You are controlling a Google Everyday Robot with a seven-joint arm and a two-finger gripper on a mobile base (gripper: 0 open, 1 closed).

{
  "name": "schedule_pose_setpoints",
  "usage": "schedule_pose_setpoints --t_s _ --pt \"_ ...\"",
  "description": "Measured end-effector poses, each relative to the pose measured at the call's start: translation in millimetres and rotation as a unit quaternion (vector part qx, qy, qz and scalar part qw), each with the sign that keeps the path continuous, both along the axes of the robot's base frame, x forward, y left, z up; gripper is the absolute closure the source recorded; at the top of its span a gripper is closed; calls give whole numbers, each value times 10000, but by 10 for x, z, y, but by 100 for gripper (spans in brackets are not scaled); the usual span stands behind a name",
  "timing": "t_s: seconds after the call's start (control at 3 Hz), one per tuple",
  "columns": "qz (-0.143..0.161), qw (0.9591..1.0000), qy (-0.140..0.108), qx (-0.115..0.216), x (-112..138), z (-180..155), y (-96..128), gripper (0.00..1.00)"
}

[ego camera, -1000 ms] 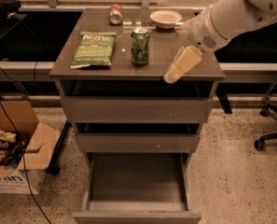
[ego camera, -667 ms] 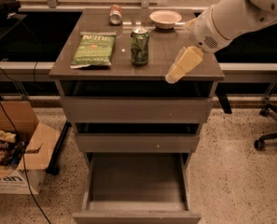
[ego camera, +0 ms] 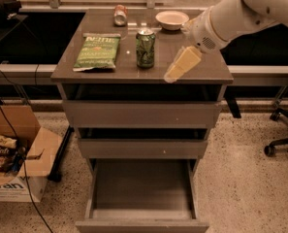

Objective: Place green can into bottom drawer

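Observation:
The green can (ego camera: 145, 48) stands upright near the middle of the cabinet top (ego camera: 201, 69). It has a dark green patterned body and a silver rim. My gripper (ego camera: 181, 64) hangs over the top's front right part, a short way right of the can and apart from it. Its pale fingers point down and to the left. The white arm reaches in from the upper right. The bottom drawer (ego camera: 142, 192) is pulled out below, and its box interior shows nothing inside. The two shallower drawers above it are pushed in.
A flat green chip bag (ego camera: 99, 51) lies on the left of the top. A reddish-silver can (ego camera: 120, 15) lies at the back, and a white bowl (ego camera: 171, 19) sits at the back right. An open cardboard box (ego camera: 13, 154) stands on the floor at left. An office chair base (ego camera: 281, 130) is at right.

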State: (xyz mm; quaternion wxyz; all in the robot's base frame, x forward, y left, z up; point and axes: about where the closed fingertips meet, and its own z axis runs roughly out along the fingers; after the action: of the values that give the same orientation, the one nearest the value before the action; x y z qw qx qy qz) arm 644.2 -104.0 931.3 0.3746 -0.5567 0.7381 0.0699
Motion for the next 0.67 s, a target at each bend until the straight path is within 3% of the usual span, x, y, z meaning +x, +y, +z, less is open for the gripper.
schedule_pose_setpoints --t_s 0.67 --pt "112 9978 -147 636 556 -268 347 0"
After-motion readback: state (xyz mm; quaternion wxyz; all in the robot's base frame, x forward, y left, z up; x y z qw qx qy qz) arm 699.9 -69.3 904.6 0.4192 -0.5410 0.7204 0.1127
